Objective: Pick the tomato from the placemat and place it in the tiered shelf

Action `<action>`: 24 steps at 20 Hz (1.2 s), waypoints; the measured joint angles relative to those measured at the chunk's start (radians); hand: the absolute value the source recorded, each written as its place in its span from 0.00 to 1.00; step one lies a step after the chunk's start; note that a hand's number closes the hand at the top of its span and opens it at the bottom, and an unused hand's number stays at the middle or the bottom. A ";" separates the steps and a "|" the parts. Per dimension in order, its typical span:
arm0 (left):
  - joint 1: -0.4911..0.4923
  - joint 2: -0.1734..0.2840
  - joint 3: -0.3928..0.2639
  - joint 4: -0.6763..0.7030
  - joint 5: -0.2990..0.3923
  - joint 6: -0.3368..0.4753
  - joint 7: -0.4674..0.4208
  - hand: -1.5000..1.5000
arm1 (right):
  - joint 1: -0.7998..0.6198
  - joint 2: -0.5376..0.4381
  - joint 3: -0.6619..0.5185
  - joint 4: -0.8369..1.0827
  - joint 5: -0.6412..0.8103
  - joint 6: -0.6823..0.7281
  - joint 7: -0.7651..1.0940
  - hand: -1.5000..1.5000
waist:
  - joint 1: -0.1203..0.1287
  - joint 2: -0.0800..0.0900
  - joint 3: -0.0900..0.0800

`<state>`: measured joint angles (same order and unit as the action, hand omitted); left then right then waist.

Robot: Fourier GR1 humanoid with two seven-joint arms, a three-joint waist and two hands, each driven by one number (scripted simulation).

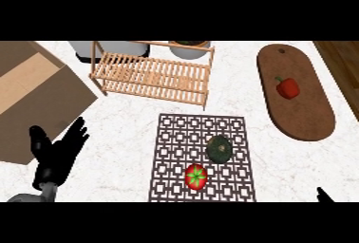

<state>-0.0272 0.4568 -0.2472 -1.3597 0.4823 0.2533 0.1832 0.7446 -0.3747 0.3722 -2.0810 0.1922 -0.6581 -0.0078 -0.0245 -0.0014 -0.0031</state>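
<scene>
Tomato (196, 176) sat on the patterned placemat (175, 142), near its lower end, untouched. Dark green squash-like veg (219, 149) lay just beyond it and a bit to the right, close but apart as far as I could tell. Nothing picked yet; step in hand was the reach.

L hand (57, 151) showed at the view's left, fingers spread and up, resting, holding nothing. Tomato was well off to its right, across bare counter (126, 142). R hand (324, 195) was only a dark tip at the lower right edge; couldn't tell its fingers' state. Tomato lay to its left and slightly ahead.

My read for doing the reach well: R hand looked the nearer one, so come in from the tomato's near-right side, fingers opened before arrival, and keep away from the green veg on the far side so it doesn't get nudged. Close around the tomato's body, not the green stem top. Lift straight up before heading to the wooden tiered shelf (155, 76), which stood well ahead and to the right of the L hand and left of the R hand, past the mat's far edge.

Hard to see: shelf's upper tier cut by the frame top, so its tiers weren't fully visible. Grey objs behind it partly hidden, unidentifiable. Red bell pepper (288, 87) on the oval cutting board (308, 118) far ahead of R hand, not part of the job. Cardboard box (35, 99) cropped at left.
</scene>
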 measured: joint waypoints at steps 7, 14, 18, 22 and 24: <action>-0.046 -0.025 -0.009 0.036 -0.027 -0.011 0.003 0.50 | 0.058 -0.049 0.174 -0.221 0.305 0.048 0.335 0.00 | 0.026 0.008 -0.002; -0.057 -0.033 -0.011 0.041 -0.040 -0.024 0.004 0.50 | -0.044 0.068 0.247 -0.222 0.536 0.128 0.701 0.00 | 0.047 0.014 -0.004; -0.058 -0.036 -0.010 0.043 -0.041 -0.036 0.002 0.50 | -0.150 0.165 0.261 -0.193 0.713 0.224 0.893 0.00 | 0.057 0.014 -0.004; -0.062 -0.034 0.000 0.034 -0.038 -0.034 0.021 0.50 | -0.291 0.287 0.298 -0.122 0.857 0.332 1.049 0.00 | 0.058 0.012 -0.002; -0.055 -0.036 0.000 0.028 -0.043 -0.032 0.023 0.50 | -0.359 0.318 0.311 -0.088 0.891 0.379 1.105 0.00 | 0.056 0.011 -0.002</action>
<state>-0.0823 0.4208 -0.2476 -1.3312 0.4396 0.2211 0.2060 0.3858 -0.0567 0.6831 -2.1685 1.0831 -0.2789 1.0969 0.0318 0.0096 -0.0047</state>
